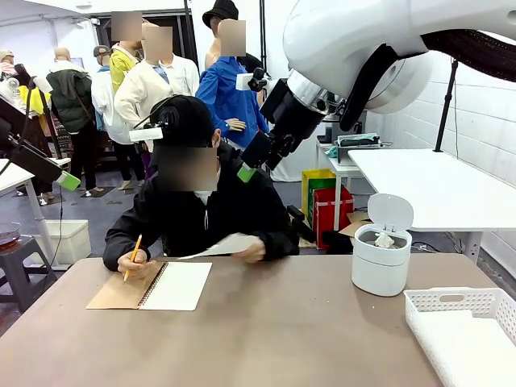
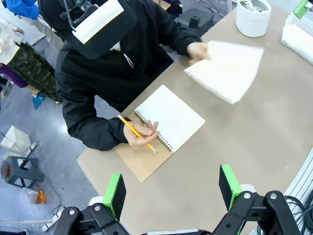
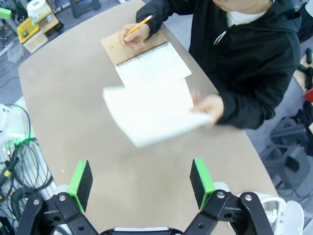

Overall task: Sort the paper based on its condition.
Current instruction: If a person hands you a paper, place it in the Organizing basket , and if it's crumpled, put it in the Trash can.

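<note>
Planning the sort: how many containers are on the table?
2: an open white bin at the right, and a lattice basket at the near right corner.

Paper (image 2: 225, 71): white sheet, flat, uncrumpled, held aloft.

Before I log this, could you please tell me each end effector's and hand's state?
Left end effector: open, empty.
Right end effector: open, empty.
Person's one hand: holding the paper.
Person's other hand: holding a pencil.

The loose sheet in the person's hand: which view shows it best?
Right wrist view: the sheet faces the camera, large and whole, though motion-blurred. Left wrist view shows it smaller, blurred; front view shows it nearly edge-on.
</note>
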`<state>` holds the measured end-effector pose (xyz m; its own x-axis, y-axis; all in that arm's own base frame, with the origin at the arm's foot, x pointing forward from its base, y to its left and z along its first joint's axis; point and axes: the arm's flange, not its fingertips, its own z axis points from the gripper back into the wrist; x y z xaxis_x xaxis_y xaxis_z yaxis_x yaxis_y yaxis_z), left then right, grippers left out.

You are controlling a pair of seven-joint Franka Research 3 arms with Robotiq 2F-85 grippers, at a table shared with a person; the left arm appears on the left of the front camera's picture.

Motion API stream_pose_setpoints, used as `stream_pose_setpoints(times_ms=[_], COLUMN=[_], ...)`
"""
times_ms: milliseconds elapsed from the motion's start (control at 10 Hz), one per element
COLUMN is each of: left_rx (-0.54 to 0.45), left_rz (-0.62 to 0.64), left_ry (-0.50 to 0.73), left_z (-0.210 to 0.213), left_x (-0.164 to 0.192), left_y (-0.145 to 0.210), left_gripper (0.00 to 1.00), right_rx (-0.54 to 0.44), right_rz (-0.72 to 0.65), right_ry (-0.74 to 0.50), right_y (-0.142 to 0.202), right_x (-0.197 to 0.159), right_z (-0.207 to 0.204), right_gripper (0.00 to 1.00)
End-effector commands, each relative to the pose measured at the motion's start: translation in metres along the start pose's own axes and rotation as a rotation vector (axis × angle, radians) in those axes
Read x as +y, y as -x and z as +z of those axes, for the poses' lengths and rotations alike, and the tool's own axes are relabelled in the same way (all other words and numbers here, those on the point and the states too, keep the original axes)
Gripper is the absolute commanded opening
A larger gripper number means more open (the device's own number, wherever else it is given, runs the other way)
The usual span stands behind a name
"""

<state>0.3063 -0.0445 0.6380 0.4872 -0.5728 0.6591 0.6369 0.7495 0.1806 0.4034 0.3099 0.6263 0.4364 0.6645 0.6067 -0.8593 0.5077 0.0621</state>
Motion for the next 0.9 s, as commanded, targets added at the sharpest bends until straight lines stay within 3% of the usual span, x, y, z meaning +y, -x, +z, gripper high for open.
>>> stream_pose_setpoints(times_ms=[0, 800], left_rx=[0.001, 0.001], left_rz=[0.002, 0.002], left_ry=[0.001, 0.001], left_z=[0.0002, 0.0002], left_x=[0.0004, 0.0004], left_y=[0.0002, 0.0002], left_gripper=[1.0, 1.0], right_rx=[0.007, 0.007], right_rz=[-0.006, -0.006], right_ry=[0.004, 0.004], right_y=[0.0007, 0.0007], right_x=[-0.0008, -0.0008], right_z=[-0.0007, -0.0007], right_gripper=[1.0, 1.0])
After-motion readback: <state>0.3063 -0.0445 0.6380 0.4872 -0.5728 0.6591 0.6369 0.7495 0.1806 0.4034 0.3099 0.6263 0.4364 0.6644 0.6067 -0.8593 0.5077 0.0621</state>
